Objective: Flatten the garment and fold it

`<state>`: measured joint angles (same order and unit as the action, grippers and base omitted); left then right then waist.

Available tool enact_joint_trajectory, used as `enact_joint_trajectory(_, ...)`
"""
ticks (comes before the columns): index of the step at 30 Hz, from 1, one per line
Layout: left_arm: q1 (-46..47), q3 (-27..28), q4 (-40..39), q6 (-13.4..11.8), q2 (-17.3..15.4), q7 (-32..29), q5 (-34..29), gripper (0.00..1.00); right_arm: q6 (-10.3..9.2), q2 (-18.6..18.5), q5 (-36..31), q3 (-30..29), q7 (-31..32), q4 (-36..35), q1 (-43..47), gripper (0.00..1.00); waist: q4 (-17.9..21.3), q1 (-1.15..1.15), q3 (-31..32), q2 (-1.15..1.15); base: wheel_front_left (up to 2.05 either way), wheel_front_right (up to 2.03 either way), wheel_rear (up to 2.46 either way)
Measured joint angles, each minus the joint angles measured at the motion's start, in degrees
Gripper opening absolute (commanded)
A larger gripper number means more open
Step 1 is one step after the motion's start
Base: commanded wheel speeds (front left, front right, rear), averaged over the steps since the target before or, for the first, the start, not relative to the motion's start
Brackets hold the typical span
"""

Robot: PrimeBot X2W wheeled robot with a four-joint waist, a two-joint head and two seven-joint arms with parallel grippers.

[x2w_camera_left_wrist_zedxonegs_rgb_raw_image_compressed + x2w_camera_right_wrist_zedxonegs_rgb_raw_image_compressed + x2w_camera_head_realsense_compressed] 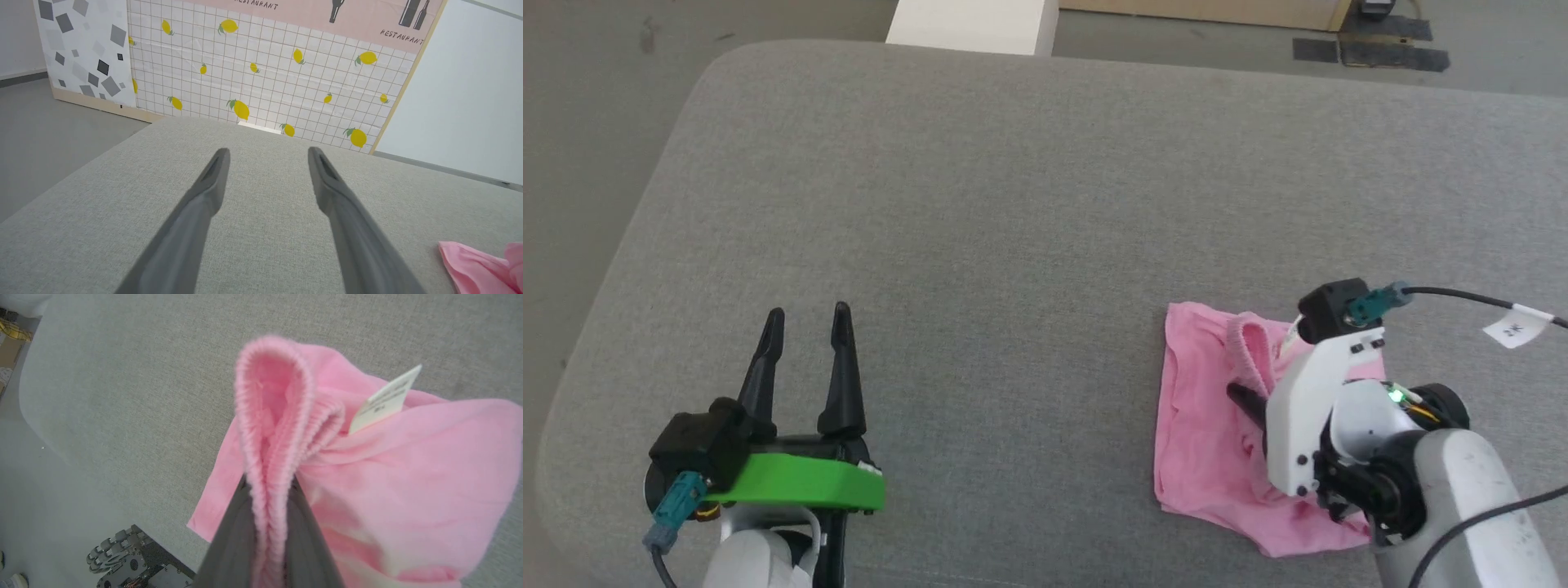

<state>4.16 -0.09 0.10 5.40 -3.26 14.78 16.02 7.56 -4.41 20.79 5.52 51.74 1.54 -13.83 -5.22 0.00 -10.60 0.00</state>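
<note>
the garment (1205, 441) lay bunched on the right of the grey pad (1013, 204), the right gripper (267, 490) clamped on its waistband (243, 400), probably to lift it flat. the left gripper (808, 318) sat well apart, fingers spread.

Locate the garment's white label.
In the right wrist view the white label sticks up from the garment, just right of the bunched waistband that the right gripper pinches.
</note>
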Motion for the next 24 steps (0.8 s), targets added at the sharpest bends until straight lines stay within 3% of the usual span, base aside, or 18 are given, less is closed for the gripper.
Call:
enact_joint_trajectory(7, 0.29, -0.53, 0.07, -0.4, 0.07, 0.0, 0.1, 1.0, 0.0, 0.98, -3.77, 2.74, -3.93, 9.39, -2.1, 0.0, -1.67, 0.0, -1.57, 0.0, 0.0, 0.0, 0.0)
enact_joint_trajectory(8, 0.32, -0.55, 0.07, -0.4, 0.07, 0.0, 0.11, 1.0, 0.0, 1.04, -4.25, 3.53, -4.43, 10.35, -2.4, 0.2, -1.85, 0.0, -1.72, 0.0, 0.0, 0.0, 0.0)
enact_joint_trajectory(9, 0.32, -0.55, 0.08, -0.4, 0.08, 0.0, 0.12, 1.0, 0.0, 1.04, -4.56, 4.2, -4.74, 10.9, -2.77, 0.49, -1.98, 0.0, -1.84, 0.0, 0.0, 0.0, 0.0)
enact_joint_trajectory(10, 0.32, -0.54, 0.08, -0.41, 0.08, 0.0, 0.12, 1.0, 0.0, 1.05, -4.65, 4.57, -5.23, 11.05, -3.03, 1.0, -2.04, 0.0, -1.9, 0.0, 0.0, 0.0, 0.0)
enact_joint_trajectory(14, 0.3, -0.26, 0.11, -0.92, 0.1, 0.0, 0.12, 1.0, 0.0, 1.09, -4.61, 7.62, -5.87, 9.92, -4.04, 1.0, -1.72, 0.0, -1.64, 0.0, 0.0, 0.0, 0.0)
enact_joint_trajectory(19, 0.26, 0.03, 0.07, -1.0, 0.12, 0.0, 0.09, 1.0, 0.0, -0.05, -3.02, 10.7, -5.08, 3.05, -4.38, 1.0, -0.39, 0.0, -0.87, 0.0, 0.0, 0.0, 0.0)
enact_joint_trajectory(24, 0.25, 0.0, 0.11, -0.99, 0.15, 0.01, -0.44, 1.0, 0.0, -0.35, -2.61, 6.92, -6.83, -4.77, -4.15, 1.0, 1.45, 0.0, -0.15, 0.0, 0.0, 0.0, 0.0)
